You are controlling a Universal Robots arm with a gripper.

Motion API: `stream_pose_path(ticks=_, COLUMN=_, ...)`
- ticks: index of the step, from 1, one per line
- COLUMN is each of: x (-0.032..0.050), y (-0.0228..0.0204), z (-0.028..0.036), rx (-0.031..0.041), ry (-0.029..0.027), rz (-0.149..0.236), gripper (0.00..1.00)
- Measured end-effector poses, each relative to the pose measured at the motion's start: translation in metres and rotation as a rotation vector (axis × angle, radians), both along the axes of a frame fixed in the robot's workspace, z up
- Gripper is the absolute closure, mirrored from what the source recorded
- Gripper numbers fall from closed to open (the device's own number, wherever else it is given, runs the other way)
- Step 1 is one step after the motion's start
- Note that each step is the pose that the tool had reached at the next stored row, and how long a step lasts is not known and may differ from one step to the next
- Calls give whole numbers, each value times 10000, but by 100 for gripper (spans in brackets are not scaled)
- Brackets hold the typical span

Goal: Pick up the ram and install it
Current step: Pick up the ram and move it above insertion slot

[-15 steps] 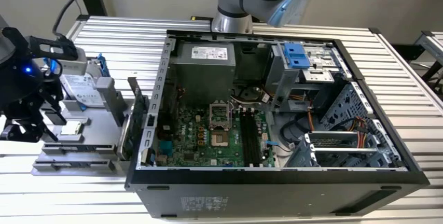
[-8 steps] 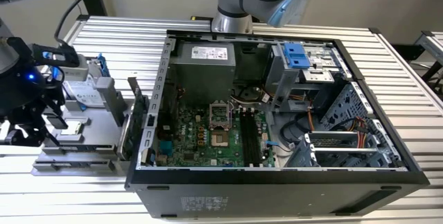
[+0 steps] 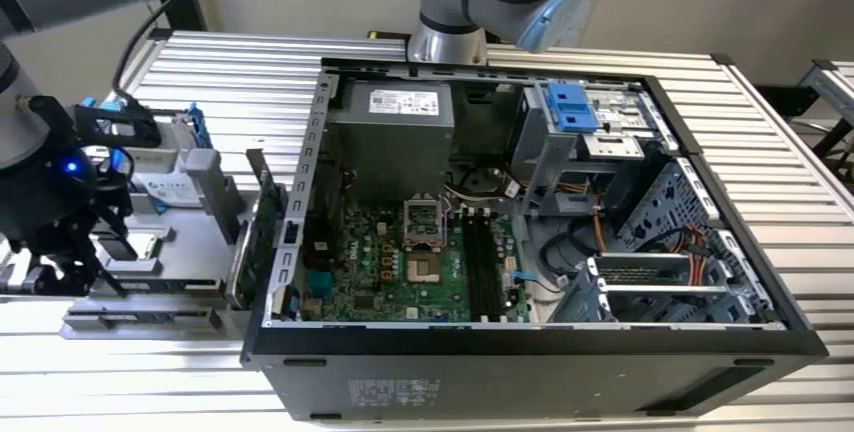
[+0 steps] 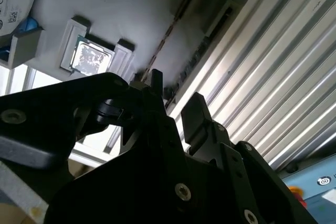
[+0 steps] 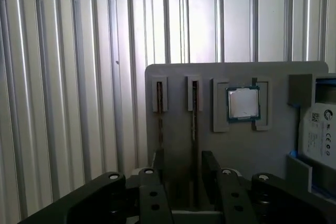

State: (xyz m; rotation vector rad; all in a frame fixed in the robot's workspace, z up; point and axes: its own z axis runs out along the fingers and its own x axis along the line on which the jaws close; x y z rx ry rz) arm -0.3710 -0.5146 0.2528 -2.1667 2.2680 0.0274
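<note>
Ram [image 5: 194, 114] stands edge-up in tray [image 5: 173, 77], long axis running toward parted fingers [image 5: 210, 163]

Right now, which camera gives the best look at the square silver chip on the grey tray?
The first wrist view: the chip faces the camera squarely, whole, in its pocket on the grey tray. The second wrist view shows the chip at a slant. In the exterior view it is a small patch at that view's left.
</note>
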Motion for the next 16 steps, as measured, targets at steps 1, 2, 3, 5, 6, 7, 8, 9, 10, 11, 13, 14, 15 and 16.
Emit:
stream_pose_path(ticks=1, x=1, y=-17, z=-17, rx=1, ry=-1, rz=10, gripper=0)
stream_pose_path(ticks=2, x=1, y=-37, z=-36, rx=2, ry=-3, rz=33, gripper=0)
stream_pose_path(ticks=3, x=1, y=-58, z=-52, rx=1, ry=-1, rz=53, gripper=0)
stream_pose_path(ticks=5, x=1, y=-86, z=-83, rx=1, ry=-1, rz=89, gripper=0)
stream_pose_path(ticks=6, x=1, y=-96, z=-99, rx=1, ry=-1, rz=107, gripper=0)
stream_pose_path(ticks=7, x=1, y=-99, z=-118, rx=3, ry=-3, rz=122, gripper=0)
stream_pose_path(ticks=8, x=1, y=-99, z=-136, rx=0, ry=-2, rz=123, gripper=0)
stream_pose_path(ticks=9, x=0, y=-100, z=-152, rx=-8, ry=-2, rz=125, gripper=0)
stream_pose_path(ticks=10, x=-2, y=-100, z=-168, rx=-17, ry=-1, rz=125, gripper=0)
stream_pose_path(ticks=11, x=-5, y=-100, z=-183, rx=-25, ry=-2, rz=125, gripper=0)
stream_pose_path(ticks=13, x=-15, y=-100, z=-215, rx=-52, ry=-2, rz=126, gripper=0)
stream_pose_path(ticks=14, x=-20, y=-100, z=-230, rx=-69, ry=-1, rz=125, gripper=0)
stream_pose_path(ticks=15, x=-24, y=-100, z=-246, rx=-90, ry=0, rz=125, gripper=0)
stream_pose_path(ticks=16, x=-28, y=-100, z=-263, rx=-109, ry=0, rz=125, gripper=0)
